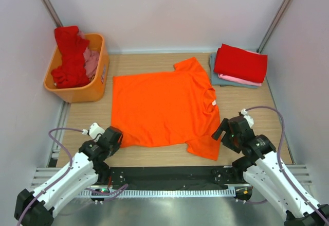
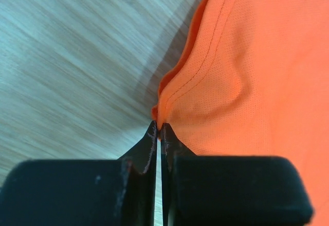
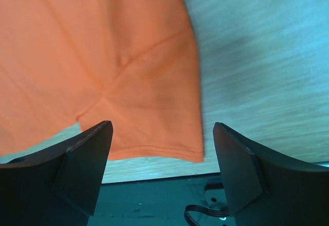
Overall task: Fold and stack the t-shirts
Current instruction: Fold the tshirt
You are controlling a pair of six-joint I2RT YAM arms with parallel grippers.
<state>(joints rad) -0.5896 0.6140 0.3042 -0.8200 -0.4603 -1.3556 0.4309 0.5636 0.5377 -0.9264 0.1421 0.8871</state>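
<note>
**Pale wooden table [image 1: 92,118]: short-sleeved bright orange t-shirt [image 1: 162,107] pinched at a hem corner**

The orange t-shirt was spread flat at the middle of the table, collar toward the right. Its near-left hem corner was clamped between the closed fingers of the left gripper [image 1: 115,136]. In the left wrist view the cloth was seen puckered into the meeting fingertips [image 2: 154,133].

The right gripper [image 1: 223,131] was held with its fingers wide apart at the near sleeve. In the right wrist view the sleeve hem was framed between the two fingers [image 3: 92,154]. Whether they touched the cloth could not be told.

Only the top view showed the white neck label [image 1: 211,103]. The same held for a rigid orange plastic basket [image 1: 97,89] of red and pink garments [image 1: 69,56] at the far left, and for a folded stack at the far right, a red t-shirt [image 1: 240,63] on pink and grey-blue ones. From above, only the left gripper's fingertips were hidden beneath the wrist. Most of the orange t-shirt was cut off in each wrist view.
</note>
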